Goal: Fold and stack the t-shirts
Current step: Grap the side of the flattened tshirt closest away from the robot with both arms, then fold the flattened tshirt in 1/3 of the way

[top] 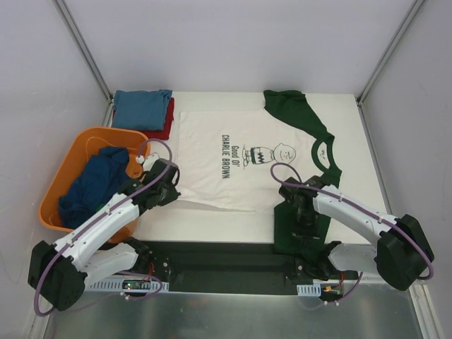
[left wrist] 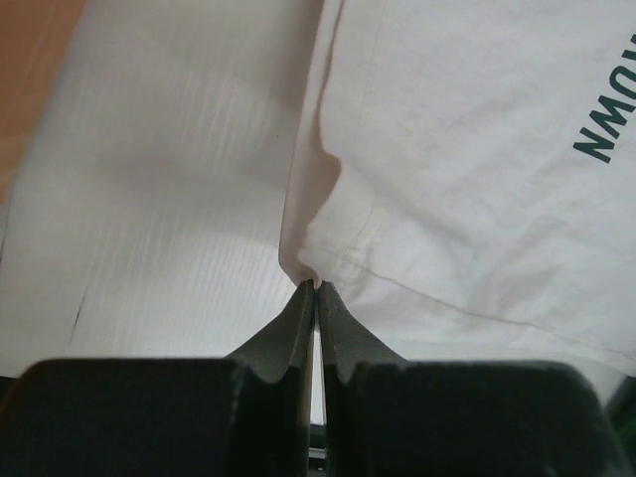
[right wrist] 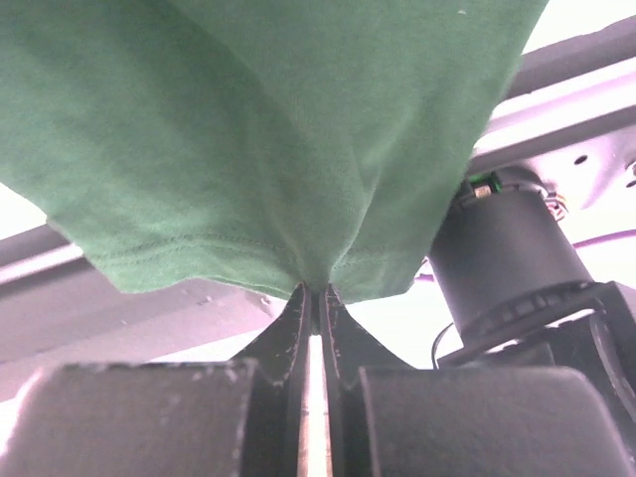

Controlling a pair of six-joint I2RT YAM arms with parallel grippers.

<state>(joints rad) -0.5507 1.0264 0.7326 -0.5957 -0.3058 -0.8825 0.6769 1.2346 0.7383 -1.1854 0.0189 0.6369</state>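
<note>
The cream t-shirt (top: pixel 212 155) with dark green sleeves and black "Charlie Brown" print lies spread on the white table. My left gripper (top: pixel 169 185) is shut on its near left hem corner; in the left wrist view the jaws (left wrist: pixel 316 286) pinch the cream cloth (left wrist: pixel 447 179). My right gripper (top: pixel 300 205) is shut on the near green sleeve (top: pixel 293 226); the right wrist view shows the jaws (right wrist: pixel 316 290) pinching green cloth (right wrist: pixel 258 129). A folded blue shirt (top: pixel 143 108) lies on a red one (top: pixel 164 126) at the back left. A navy shirt (top: pixel 95 185) sits in the basket.
The orange plastic basket (top: pixel 70 159) stands at the left, beside my left arm. The far green sleeve (top: pixel 293 109) reaches toward the back right. The black base rail (top: pixel 226 265) runs along the near edge. Metal frame posts rise at the back corners.
</note>
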